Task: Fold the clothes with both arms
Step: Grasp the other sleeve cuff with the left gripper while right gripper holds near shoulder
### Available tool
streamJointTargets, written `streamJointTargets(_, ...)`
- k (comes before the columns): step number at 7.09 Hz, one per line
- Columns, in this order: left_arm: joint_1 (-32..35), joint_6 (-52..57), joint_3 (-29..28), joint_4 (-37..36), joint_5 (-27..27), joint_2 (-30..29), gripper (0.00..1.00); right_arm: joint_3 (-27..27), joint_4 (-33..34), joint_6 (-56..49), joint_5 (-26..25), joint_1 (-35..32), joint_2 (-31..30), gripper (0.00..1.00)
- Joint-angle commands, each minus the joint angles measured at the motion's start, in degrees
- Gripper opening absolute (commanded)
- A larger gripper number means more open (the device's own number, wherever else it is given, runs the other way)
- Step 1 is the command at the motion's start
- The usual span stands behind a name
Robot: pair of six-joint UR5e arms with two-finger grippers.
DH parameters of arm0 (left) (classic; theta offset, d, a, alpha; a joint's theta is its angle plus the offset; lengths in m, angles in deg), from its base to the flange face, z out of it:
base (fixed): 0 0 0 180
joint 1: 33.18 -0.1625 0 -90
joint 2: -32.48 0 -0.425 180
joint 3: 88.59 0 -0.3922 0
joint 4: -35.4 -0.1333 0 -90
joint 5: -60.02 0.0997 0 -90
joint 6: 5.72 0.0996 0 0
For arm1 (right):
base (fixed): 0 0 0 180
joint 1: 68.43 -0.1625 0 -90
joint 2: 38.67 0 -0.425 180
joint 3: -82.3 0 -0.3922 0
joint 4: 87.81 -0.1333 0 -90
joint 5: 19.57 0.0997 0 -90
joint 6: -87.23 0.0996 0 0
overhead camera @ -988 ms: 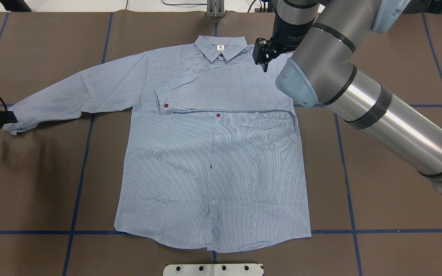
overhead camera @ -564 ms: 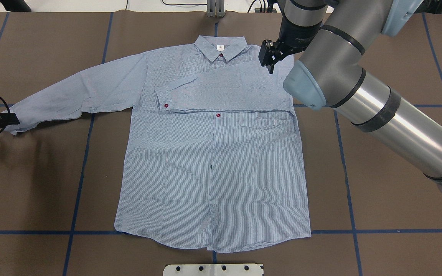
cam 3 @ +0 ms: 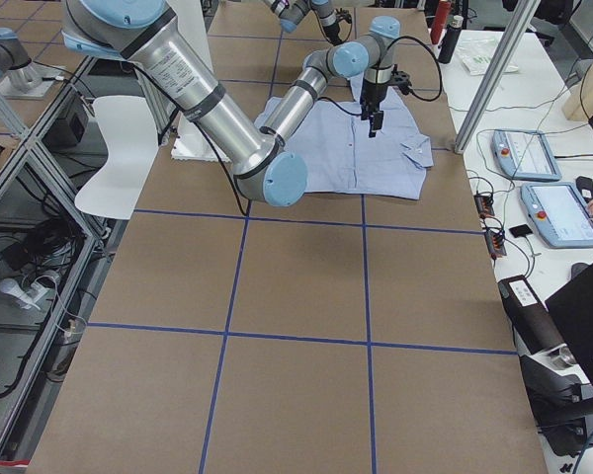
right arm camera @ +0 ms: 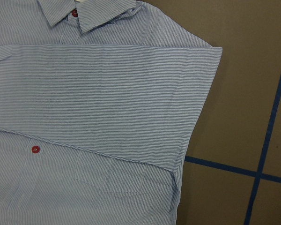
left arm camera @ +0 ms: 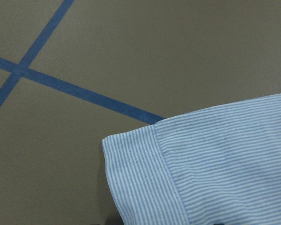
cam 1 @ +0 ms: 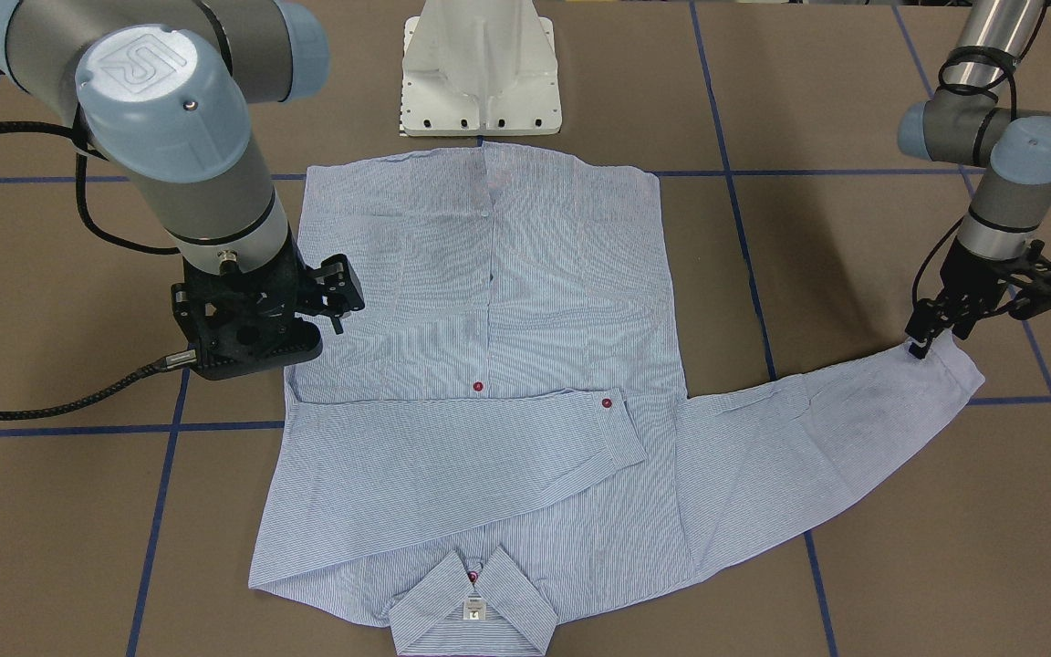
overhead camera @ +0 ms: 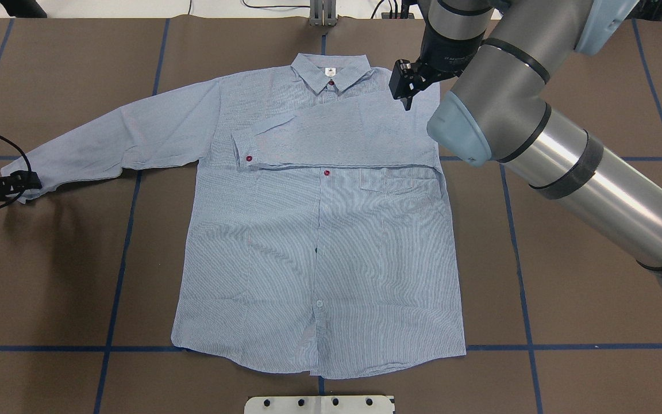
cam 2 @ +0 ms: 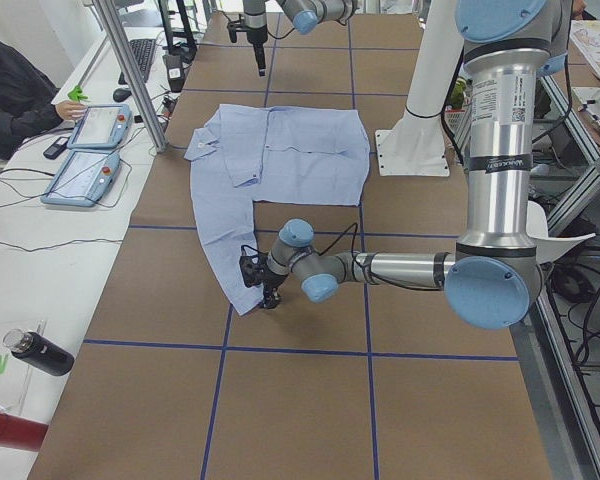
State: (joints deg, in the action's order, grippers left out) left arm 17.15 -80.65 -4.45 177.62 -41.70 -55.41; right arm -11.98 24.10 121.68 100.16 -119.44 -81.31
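Note:
The clothes are one light blue striped shirt (overhead camera: pixel 319 259), lying flat and front up on the brown table. One sleeve (overhead camera: pixel 342 135) is folded across the chest, its cuff with a red button near the opposite side. The other sleeve (overhead camera: pixel 118 138) stretches out flat to the overhead view's left. My left gripper (overhead camera: pixel 26 184) is low at that sleeve's cuff (left arm camera: pixel 140 178). Its fingers look apart at the bottom edge of the left wrist view, so it reads as open. My right gripper (overhead camera: pixel 405 95) hovers over the folded shoulder beside the collar, open and empty.
The white pedestal base (cam 1: pixel 480 73) stands at the shirt's hem side. Blue tape lines (overhead camera: pixel 118 230) cross the table. In the exterior left view a seated person (cam 2: pixel 15 90), two control tablets (cam 2: pixel 95 130) and a dark bottle (cam 2: pixel 40 352) are on a side bench.
The left gripper has moved in and down onto the outstretched sleeve's cuff. The right gripper has barely moved. The shirt has not moved.

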Motion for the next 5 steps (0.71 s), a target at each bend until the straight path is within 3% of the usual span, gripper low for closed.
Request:
streamJointTargets(1,-0.06,0.31,0.15,-0.01,-0.24,-0.09,0.42,-0.65,-0.02,0.0,0.06,0.03,-0.86,0.99)
streamJointTargets(3,-0.06,0.31,1.2,-0.19,-0.5,0.0,0.04,-0.91,0.07,0.0,-0.03,-0.15,-1.04,0.99)
streamJointTargets(5,0.12,0.4,4.69,-1.32,-1.81,0.61,0.0,-2.14,-0.02,-0.09,-0.03,-0.24,-2.52,0.99)
